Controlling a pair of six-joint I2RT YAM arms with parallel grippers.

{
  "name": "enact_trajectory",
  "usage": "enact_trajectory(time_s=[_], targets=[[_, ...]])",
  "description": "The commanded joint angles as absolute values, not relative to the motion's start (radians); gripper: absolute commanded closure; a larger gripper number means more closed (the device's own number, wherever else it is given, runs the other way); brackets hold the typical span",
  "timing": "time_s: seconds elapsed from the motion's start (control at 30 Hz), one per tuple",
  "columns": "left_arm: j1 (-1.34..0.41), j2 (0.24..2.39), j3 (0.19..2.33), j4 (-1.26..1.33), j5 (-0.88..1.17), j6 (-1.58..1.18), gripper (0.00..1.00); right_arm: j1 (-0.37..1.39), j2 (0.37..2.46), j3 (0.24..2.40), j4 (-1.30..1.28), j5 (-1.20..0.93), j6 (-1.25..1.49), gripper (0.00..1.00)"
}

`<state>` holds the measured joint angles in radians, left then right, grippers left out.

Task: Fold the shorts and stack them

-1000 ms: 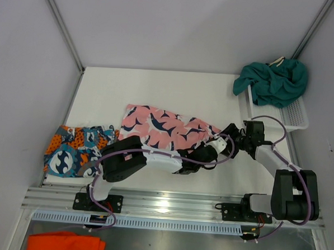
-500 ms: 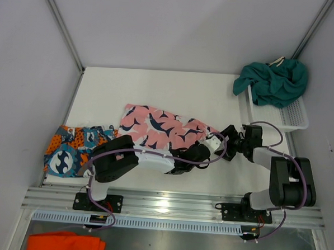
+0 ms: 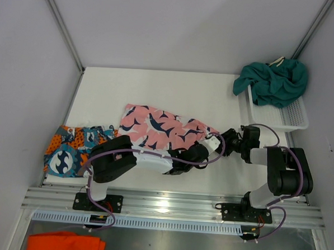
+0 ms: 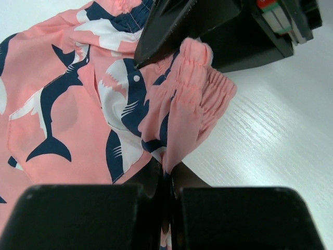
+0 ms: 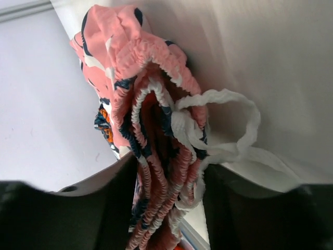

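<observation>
Shark shorts (image 3: 155,130) lie spread out. At their three o'clock corner, left gripper (image 4: 167,182) pinches them — right gripper (image 5: 166,192) is closing on them too.

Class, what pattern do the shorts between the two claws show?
Pink shorts with navy-and-white sharks; clearest in the left wrist view.
</observation>
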<state>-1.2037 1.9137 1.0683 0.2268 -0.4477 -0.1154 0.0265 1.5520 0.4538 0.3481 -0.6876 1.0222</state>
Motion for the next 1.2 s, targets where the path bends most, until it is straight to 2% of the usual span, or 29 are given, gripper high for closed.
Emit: enact_trajectory(time_s=[0.0,0.07,0.1,0.13,0.17,0.2,0.3,0.4,0.47,0.5,0.6,0.67,0.77,0.83,0.87,0.9,0.97,1.0,1.1,1.17], targets=[[-1.198,1.859,1.062,0.288,-0.417,-0.127,1.00,0.043,1.557,0.451,0.433,-0.707,1.057,0.56],[-1.198,1.861,1.065,0.290,-0.408,-0.123,1.00,0.049,1.557,0.459,0.437,-0.715,1.060,0.70],[-1.200,1.862,1.068,0.290,-0.390,-0.120,1.00,0.052,1.557,0.465,0.437,-0.721,1.054,0.87],[-1.200,1.862,1.071,0.290,-0.381,-0.118,1.00,0.049,1.557,0.474,0.410,-0.727,1.042,0.97],[-1.200,1.862,1.071,0.290,-0.367,-0.120,1.00,0.046,1.554,0.507,0.373,-0.727,1.019,1.00],[-1.200,1.858,1.063,0.291,-0.353,-0.123,1.00,0.045,1.549,0.529,0.324,-0.724,0.987,1.00],[-1.184,1.821,1.028,0.316,-0.301,-0.143,0.87,0.037,1.516,0.610,0.103,-0.677,0.818,1.00],[-1.103,1.726,0.952,0.353,-0.149,-0.251,0.58,0.009,1.473,0.617,-0.047,-0.652,0.692,1.00],[-1.018,1.624,0.879,0.397,-0.028,-0.320,0.45,-0.008,1.459,0.606,-0.070,-0.672,0.640,1.00],[-0.996,1.588,0.836,0.420,-0.011,-0.378,0.33,-0.023,1.450,0.601,-0.096,-0.676,0.621,1.00],[-0.939,1.461,0.757,0.437,-0.012,-0.419,0.25,-0.032,1.439,0.603,-0.145,-0.689,0.552,1.00],[-0.921,1.413,0.749,0.391,-0.101,-0.414,0.22,-0.035,1.427,0.609,-0.173,-0.678,0.503,1.00],[-0.862,1.434,0.816,0.260,-0.166,-0.432,0.24,-0.035,1.407,0.632,-0.231,-0.664,0.444,1.00],[-0.824,1.505,0.900,0.197,-0.146,-0.454,0.33,-0.035,1.394,0.644,-0.271,-0.647,0.427,1.00],[-0.795,1.532,0.920,0.155,-0.132,-0.462,0.40,-0.035,1.381,0.655,-0.279,-0.637,0.420,1.00],[-0.787,1.583,0.954,0.149,-0.106,-0.466,0.55,-0.035,1.373,0.660,-0.296,-0.632,0.413,1.00],[-0.775,1.627,0.995,0.144,-0.110,-0.466,0.69,-0.035,1.355,0.679,-0.311,-0.618,0.410,1.00],[-0.772,1.669,1.005,0.143,-0.118,-0.466,0.82,-0.034,1.348,0.687,-0.330,-0.614,0.402,1.00],[-0.753,1.735,1.043,0.136,-0.112,-0.492,1.00,-0.034,1.336,0.718,-0.363,-0.591,0.393,1.00],[-0.741,1.795,1.054,0.159,-0.063,-0.505,1.00,-0.034,1.332,0.732,-0.379,-0.578,0.384,1.00]])
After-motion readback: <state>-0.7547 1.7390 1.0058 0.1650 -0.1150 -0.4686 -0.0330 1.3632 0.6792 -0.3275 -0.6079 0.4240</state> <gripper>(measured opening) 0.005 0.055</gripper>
